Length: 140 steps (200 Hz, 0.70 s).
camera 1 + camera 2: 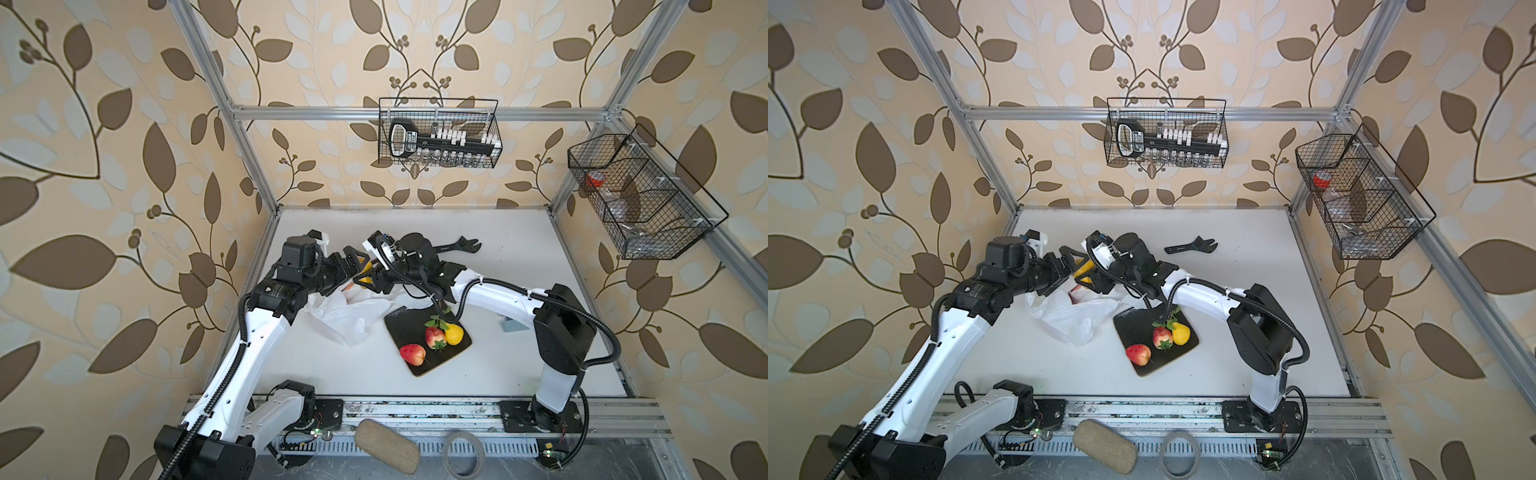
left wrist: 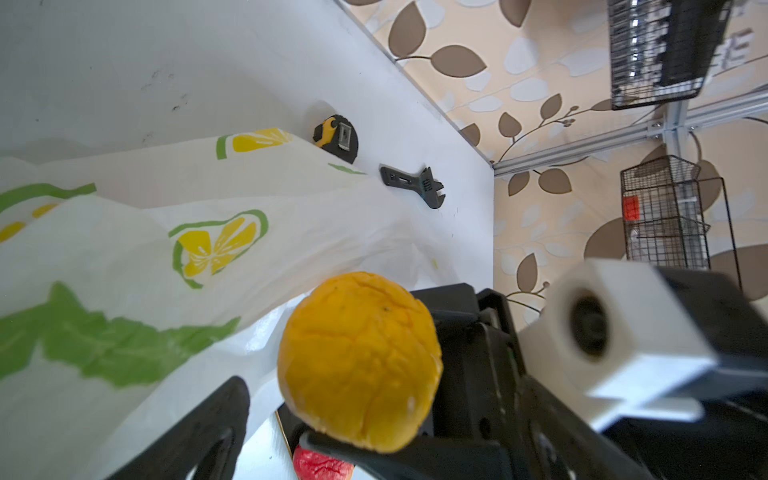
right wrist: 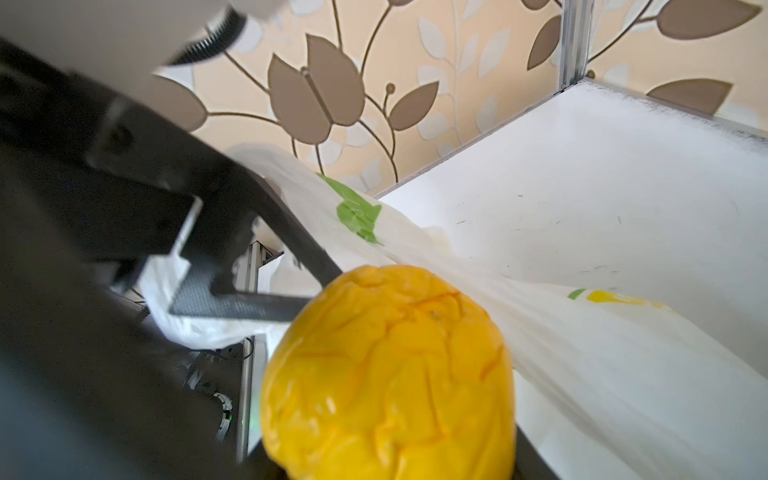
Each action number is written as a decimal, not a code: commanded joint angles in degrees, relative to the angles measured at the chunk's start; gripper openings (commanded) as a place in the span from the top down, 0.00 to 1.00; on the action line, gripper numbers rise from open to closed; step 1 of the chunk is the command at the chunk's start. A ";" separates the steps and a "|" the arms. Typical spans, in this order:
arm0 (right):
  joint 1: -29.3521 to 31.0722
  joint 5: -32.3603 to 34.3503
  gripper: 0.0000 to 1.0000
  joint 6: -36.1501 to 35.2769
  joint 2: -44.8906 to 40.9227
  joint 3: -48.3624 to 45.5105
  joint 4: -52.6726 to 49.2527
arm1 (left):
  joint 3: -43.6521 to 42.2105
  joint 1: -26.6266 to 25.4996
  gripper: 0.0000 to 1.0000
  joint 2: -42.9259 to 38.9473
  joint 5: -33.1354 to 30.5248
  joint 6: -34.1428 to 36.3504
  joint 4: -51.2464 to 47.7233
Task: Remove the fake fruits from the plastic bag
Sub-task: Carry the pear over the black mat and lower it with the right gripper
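yellow-orange fruit (image 2: 359,365) at lower centre of left wrist view, clamped by right fingers (image 2: 436,457); left fingers (image 2: 199,428) spread wide, over plastic bag (image 2: 124,257).

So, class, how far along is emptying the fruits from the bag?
Done: at least three fruits lie on the black tray. In hand: the right gripper grips a yellow-orange fruit by the plastic bag. Left: at least one red fruit shows inside the bag.

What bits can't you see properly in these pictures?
- Inside the plastic bag: its crinkly film hides any fruit left, both top views.
- Red fruit: cut off by the left wrist view's bottom edge.
- Green leaves on the tray: top views, the right arm partly hides them.
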 commanded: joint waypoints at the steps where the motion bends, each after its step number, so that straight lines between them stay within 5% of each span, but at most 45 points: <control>1: -0.64 1.79 0.60 0.18 -6.05 -3.36 -2.58 | 9.17 0.21 0.01 -2.89 -4.13 6.54 -7.00; 36: -0.75 4.01 0.59 -0.79 -13.78 -8.59 -6.74 | 14.23 0.20 0.01 -6.24 -12.15 11.88 -16.14; 67: -0.62 5.17 0.59 -1.69 -20.09 -12.45 -14.03 | 14.60 0.24 0.01 -8.76 -13.00 14.90 -23.61; 140: 0.41 14.93 0.59 0.90 -34.51 -24.82 -29.74 | 7.00 -0.78 0.01 -12.24 -2.43 15.05 -30.13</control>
